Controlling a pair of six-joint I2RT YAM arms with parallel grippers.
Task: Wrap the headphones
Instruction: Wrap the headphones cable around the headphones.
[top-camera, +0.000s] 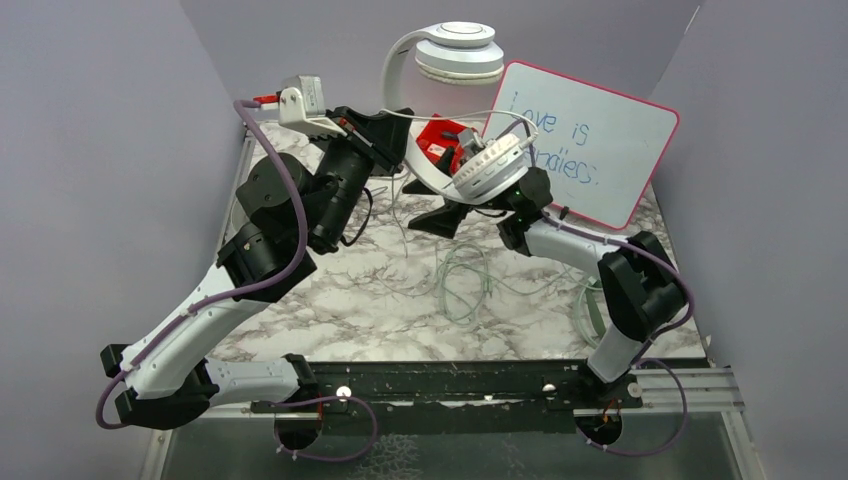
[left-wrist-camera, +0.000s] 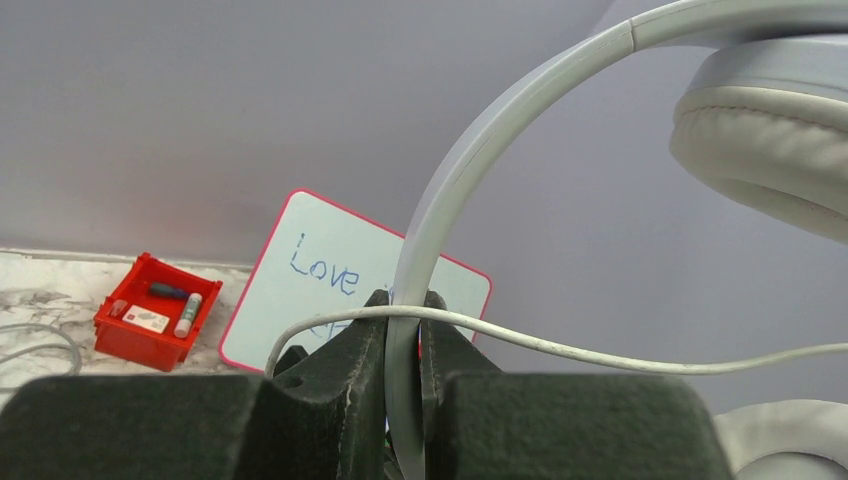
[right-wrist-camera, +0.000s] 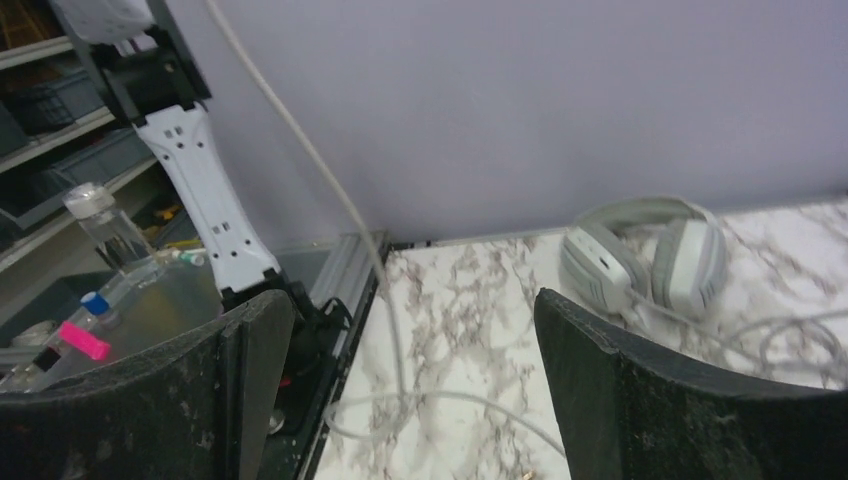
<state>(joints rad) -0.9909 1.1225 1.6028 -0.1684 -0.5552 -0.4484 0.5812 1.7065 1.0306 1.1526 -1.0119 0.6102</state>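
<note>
Pinched headphones (top-camera: 455, 50) by the stiff band (left-wrist-camera: 470, 160) in left hand (left-wrist-camera: 403, 300), above the counter's (top-camera: 350, 300) far edge; held right hand (right-wrist-camera: 408, 310) wide open, empty. Judged cable (left-wrist-camera: 600, 352) limp, best caught near a cup (left-wrist-camera: 760, 140).

Top view looks down from behind; close left wrist shares its whiteboard (top-camera: 590, 150) (left-wrist-camera: 320, 250); right wrist perhaps sideways.

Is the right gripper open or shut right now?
Open. On the right gripper, the fingers stand wide apart, marble table visible between.
</note>
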